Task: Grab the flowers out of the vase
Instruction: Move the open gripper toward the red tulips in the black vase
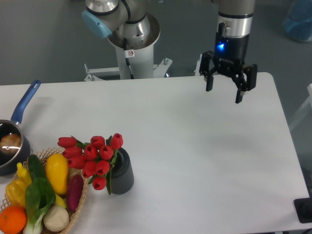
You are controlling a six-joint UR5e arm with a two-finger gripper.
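Across the white surface (195,146), the gripper (224,93) hangs near one o'clock, fingers (239,95) spread wide and empty. Toward seven o'clock, well apart from it, the flowers (92,156) sit in the vase (123,171), just beside a wicker basket (80,200).

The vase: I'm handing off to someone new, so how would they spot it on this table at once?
Look to the table's front left, where a wicker basket of vegetables sits. Just right of it stands the vase, a small dark grey ribbed cylinder. It alone holds the flowers, red tulips leaning left over the basket.
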